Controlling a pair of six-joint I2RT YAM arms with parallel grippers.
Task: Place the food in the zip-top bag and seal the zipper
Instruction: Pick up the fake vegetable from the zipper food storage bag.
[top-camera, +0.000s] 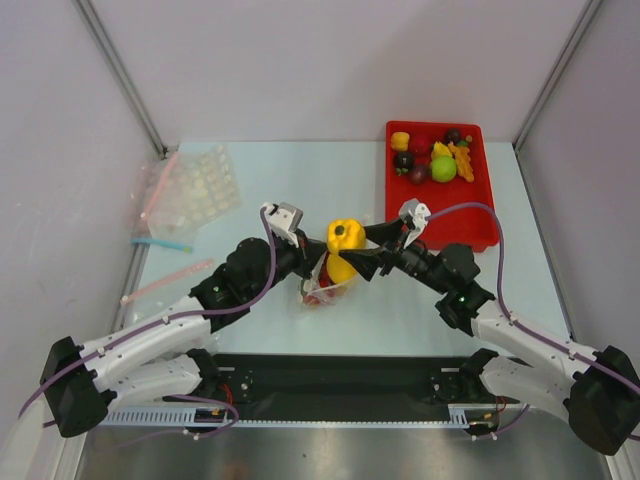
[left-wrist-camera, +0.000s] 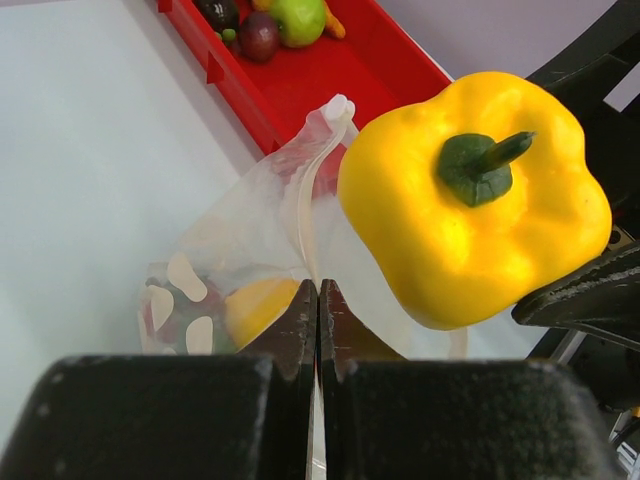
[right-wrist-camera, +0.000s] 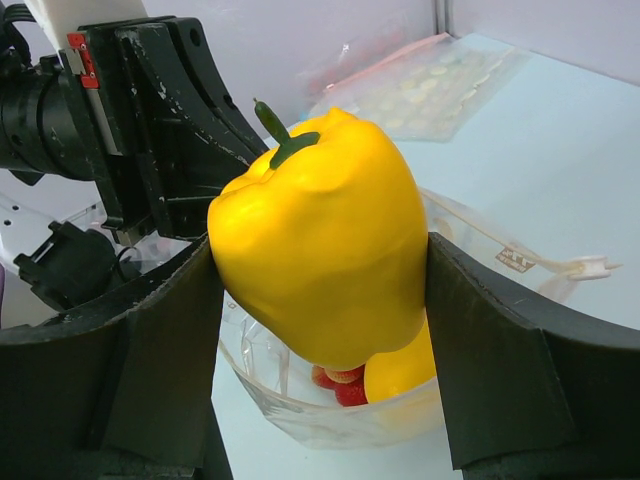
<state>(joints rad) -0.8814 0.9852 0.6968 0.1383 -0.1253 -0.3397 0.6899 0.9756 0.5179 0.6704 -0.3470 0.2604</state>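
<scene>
My right gripper (top-camera: 352, 243) is shut on a large yellow pepper (right-wrist-camera: 325, 240) and holds it just above the open mouth of the clear zip-top bag (right-wrist-camera: 330, 415). The pepper also shows in the top view (top-camera: 345, 236) and the left wrist view (left-wrist-camera: 475, 195). My left gripper (left-wrist-camera: 318, 292) is shut on the bag's whitish zipper rim (left-wrist-camera: 312, 190) and holds the mouth up. Inside the bag lie another yellow pepper (right-wrist-camera: 400, 372) and small red pieces (right-wrist-camera: 345, 385). More food (top-camera: 442, 155) lies in the red tray (top-camera: 440, 225).
The red tray stands at the back right, close behind my right arm. At the back left lie a clear zip-top bag with pale dots and clear bags with a blue strip (top-camera: 160, 243) and a pink strip (top-camera: 168, 280). Walls enclose the table.
</scene>
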